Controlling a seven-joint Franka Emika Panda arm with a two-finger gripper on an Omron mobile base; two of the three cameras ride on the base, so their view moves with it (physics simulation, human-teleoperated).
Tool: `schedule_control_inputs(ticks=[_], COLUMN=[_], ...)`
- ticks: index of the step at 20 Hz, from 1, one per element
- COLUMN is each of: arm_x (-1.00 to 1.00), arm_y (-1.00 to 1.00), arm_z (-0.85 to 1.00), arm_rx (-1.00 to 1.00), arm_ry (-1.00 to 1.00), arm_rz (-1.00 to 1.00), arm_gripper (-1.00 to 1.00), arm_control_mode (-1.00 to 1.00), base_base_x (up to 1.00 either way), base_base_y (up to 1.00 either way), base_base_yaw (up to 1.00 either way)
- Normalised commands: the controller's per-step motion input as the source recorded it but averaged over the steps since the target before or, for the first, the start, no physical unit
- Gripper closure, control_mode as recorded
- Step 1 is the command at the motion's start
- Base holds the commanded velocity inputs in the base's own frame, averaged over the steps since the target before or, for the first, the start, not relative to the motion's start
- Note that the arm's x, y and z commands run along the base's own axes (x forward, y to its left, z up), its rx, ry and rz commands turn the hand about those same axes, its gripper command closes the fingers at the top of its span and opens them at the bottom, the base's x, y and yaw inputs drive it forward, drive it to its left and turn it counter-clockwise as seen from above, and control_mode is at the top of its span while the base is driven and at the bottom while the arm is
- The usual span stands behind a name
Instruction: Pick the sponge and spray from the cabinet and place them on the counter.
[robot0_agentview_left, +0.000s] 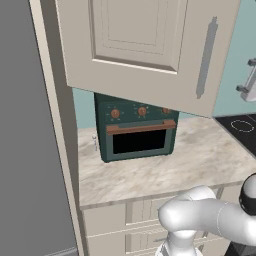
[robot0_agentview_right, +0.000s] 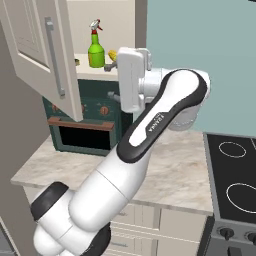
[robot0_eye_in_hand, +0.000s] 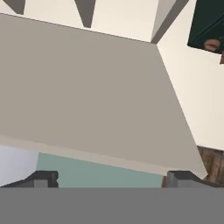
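Behind the swung-open cabinet door (robot0_agentview_right: 42, 55), on the cabinet's shelf (robot0_agentview_right: 95, 71), the spray (robot0_agentview_right: 96, 46) stands upright near the shelf's front edge, its long axis vertical. Just right of it a bit of yellow peeks out, probably the sponge (robot0_agentview_right: 113, 54), though too little shows to be sure. Further right, at shelf height, the arm's white hand block (robot0_agentview_right: 131, 78) points into the opening; the end effector (robot0_eye_in_hand: 112, 178) has its tips spread wide and holds nothing. Judging from this, the spray lies left of and slightly beyond the end effector. Below, the desk (robot0_agentview_right: 170, 170) carries the dark green oven (robot0_agentview_right: 82, 122).
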Motion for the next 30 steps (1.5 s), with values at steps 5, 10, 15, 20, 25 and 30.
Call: schedule_control_inputs(ticks=[5, 10, 15, 20, 25, 30], arm_x=[0.0, 0.0, 0.29, 0.54, 0.42, 0.03], arm_y=[0.31, 0.38, 0.17, 0.04, 0.09, 0.0], arm_z=[0.0, -0.01, -0.14, -0.2, -0.08, 0.16], arm_rx=[0.0, 0.0, 0.0, 0.0, 0.0, 0.0], arm_ry=[0.0, 0.0, 0.01, 0.03, 0.02, 0.0], arm_rz=[0.01, 0.0, 0.01, 0.04, 0.06, 0.1], arm_gripper=[-1.0, -1.0, -1.0, -1.0, -1.0, -1.0], arm_control_mode=[-1.0, -1.0, -1.0, -1.0, -1.0, -1.0], base_base_x=[0.0, 0.0, 0.0, 0.0, 0.0, 0.0], base_base_y=[0.0, 0.0, 0.0, 0.0, 0.0, 0.0], base_base_yaw=[0.0, 0.0, 0.0, 0.0, 0.0, 0.0])
